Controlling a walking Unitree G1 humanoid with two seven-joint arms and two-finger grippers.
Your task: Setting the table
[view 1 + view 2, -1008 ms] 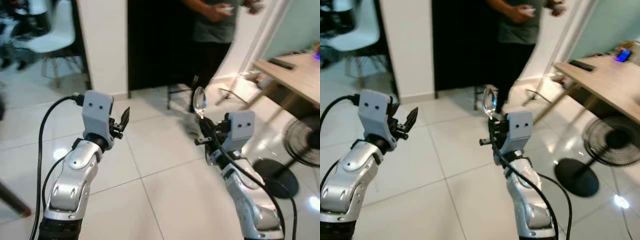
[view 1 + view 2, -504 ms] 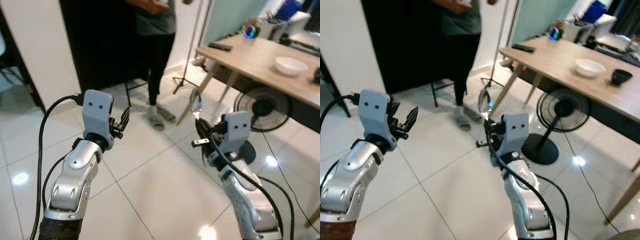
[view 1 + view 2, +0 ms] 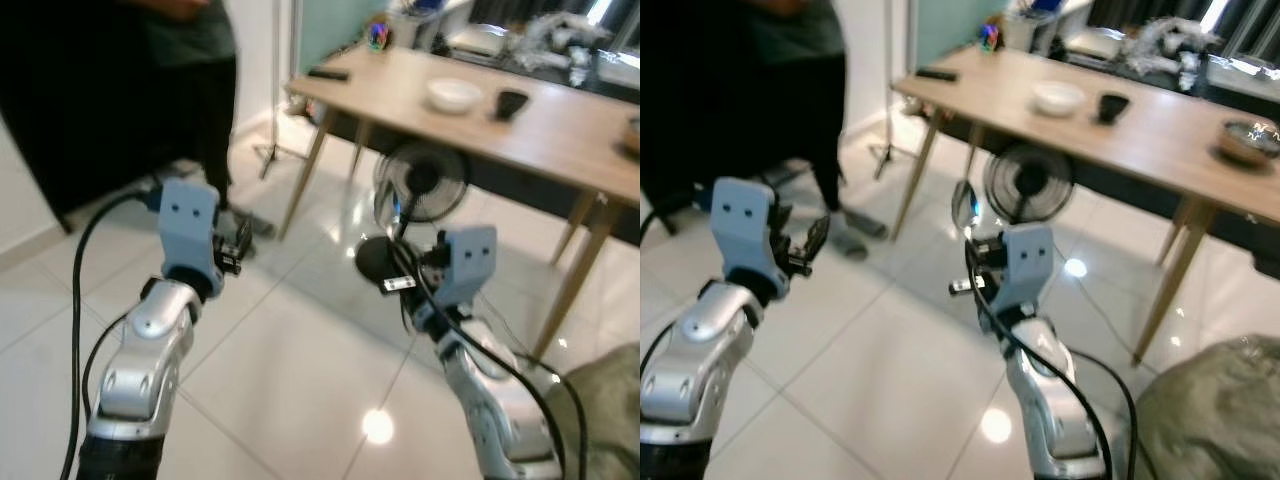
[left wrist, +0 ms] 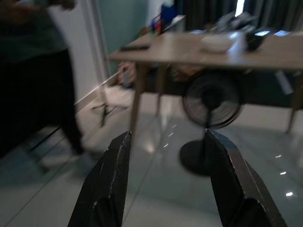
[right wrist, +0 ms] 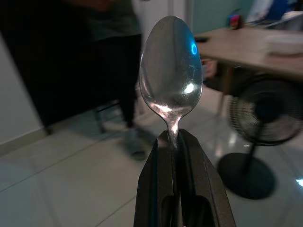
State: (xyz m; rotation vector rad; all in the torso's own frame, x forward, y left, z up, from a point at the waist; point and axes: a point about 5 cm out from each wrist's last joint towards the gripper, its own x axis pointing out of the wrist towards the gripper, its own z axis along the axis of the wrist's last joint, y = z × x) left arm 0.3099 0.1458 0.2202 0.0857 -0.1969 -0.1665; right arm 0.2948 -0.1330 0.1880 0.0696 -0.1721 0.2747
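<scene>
A silver spoon (image 5: 170, 66) stands upright, its handle pinched between the fingers of my right gripper (image 5: 173, 139), which is shut on it. In the eye views the spoon (image 3: 962, 205) rises above that gripper (image 3: 975, 248) at chest height over the tiled floor. My left gripper (image 4: 167, 137) is held up beside it, open, with nothing between its fingers (image 3: 816, 238). Ahead to the right stands a light wooden table (image 3: 1160, 135) bearing a white bowl (image 3: 1058, 97), a black cup (image 3: 1111, 105) and a darker bowl (image 3: 1246, 140).
A standing fan (image 3: 1028, 185) sits on the floor under the table's near side. A person (image 3: 790, 60) in dark clothes stands at the left by a dark doorway. A remote (image 3: 937, 74) lies at the table's far end. A grey rounded bulk (image 3: 1220, 410) sits at lower right.
The whole view has swung right, so the table and fan are now more central and the person has slid left. Both arms hold the same pose, spoon still gripped.
</scene>
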